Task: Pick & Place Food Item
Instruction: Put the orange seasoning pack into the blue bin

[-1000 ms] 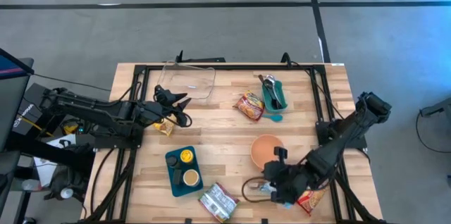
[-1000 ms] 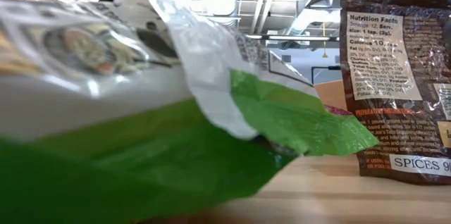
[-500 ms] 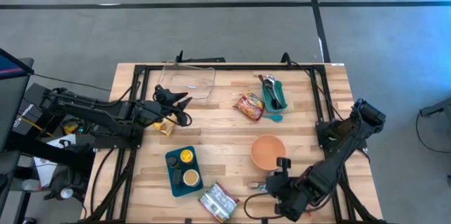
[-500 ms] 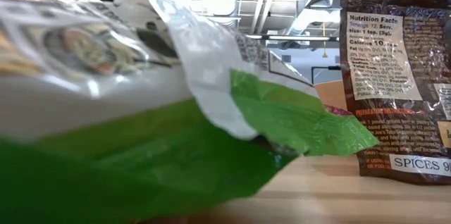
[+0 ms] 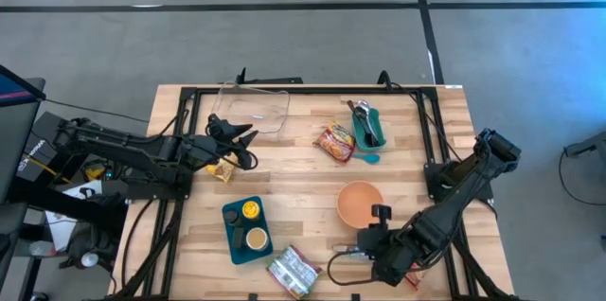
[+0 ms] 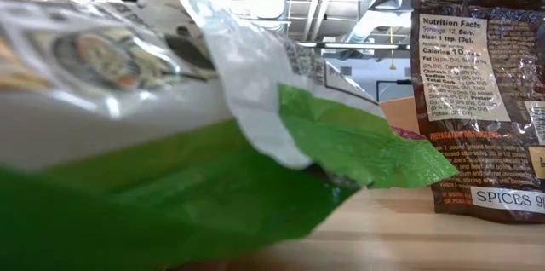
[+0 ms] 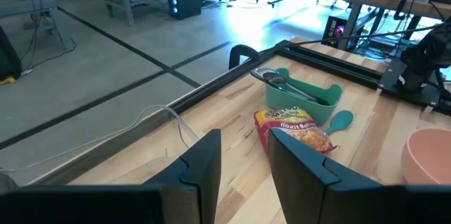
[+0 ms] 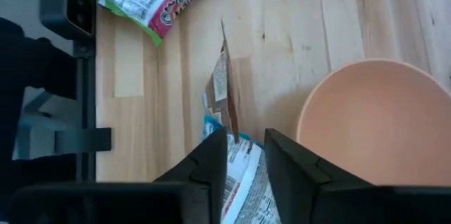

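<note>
From above, the right arm reaches across the table's near right corner, elbow out past the edge, its right gripper [image 5: 365,247] low over the boards just in front of the pink bowl [image 5: 359,203]. A small packet [image 5: 352,247] shows at its fingertips. A second ago the arm lay slightly further from the corner over a red-and-white packet; half a second ago it had swung nearer the front edge; now the wrist sits further in toward the bowl. The left arm waits at the table's left side, its left gripper [image 5: 244,146] beside the clear container [image 5: 254,109] (unchanged through all three moments).

The low view is filled by a green-and-white packet [image 6: 170,135] close against the lens, with a brown spice pouch [image 6: 481,100] standing upright behind it; nothing here differs from before.

The left wrist view shows the left fingers [image 7: 201,175] slightly apart with nothing between them, facing a roast-flavour snack packet [image 7: 296,127] and a teal tray [image 7: 303,97] holding utensils.

The right wrist view shows the right fingers [image 8: 211,160] slightly apart above the thin packet [image 8: 224,104], which stands on edge just beside the bowl [image 8: 373,122].
</note>
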You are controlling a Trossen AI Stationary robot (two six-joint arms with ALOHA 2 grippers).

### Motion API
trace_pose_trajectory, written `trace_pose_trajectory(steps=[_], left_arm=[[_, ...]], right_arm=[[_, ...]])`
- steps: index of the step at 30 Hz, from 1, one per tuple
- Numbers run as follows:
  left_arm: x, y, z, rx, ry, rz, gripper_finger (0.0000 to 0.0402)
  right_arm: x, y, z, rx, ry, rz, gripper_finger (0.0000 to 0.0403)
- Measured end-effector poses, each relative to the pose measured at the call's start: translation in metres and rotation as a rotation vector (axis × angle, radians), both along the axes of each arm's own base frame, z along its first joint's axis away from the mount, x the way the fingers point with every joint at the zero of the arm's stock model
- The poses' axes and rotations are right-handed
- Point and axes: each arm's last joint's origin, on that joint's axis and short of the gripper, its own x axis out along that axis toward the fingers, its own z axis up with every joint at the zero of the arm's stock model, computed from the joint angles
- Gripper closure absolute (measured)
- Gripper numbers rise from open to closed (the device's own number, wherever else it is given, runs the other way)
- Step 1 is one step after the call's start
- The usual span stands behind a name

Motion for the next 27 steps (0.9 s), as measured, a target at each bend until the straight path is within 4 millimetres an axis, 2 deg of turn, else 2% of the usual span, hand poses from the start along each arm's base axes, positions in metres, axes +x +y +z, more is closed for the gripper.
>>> trace_pose_trajectory(steps=[6,10,15,27], left_arm=[[0.000,0.000,0.000,0.000,0.000,0.000,0.0290],[0.000,0.000,0.000,0.000,0.001,0.000,0.0290],[0.000,0.000,0.000,0.000,0.001,0.000,0.0290],[0.000,0.000,0.000,0.000,0.003,0.000,0.0290]], right_arm=[[0.006,0.004,-0.014,-0.019,0.050,0.009,0.0257],[0.009,0.006,-0.022,-0.033,0.063,-0.003,0.0241],[0.010,0.007,-0.028,-0.056,0.076,-0.002,0.0243],[0.023,0.004,-0.042,-0.074,0.060,-0.015,0.0278]])
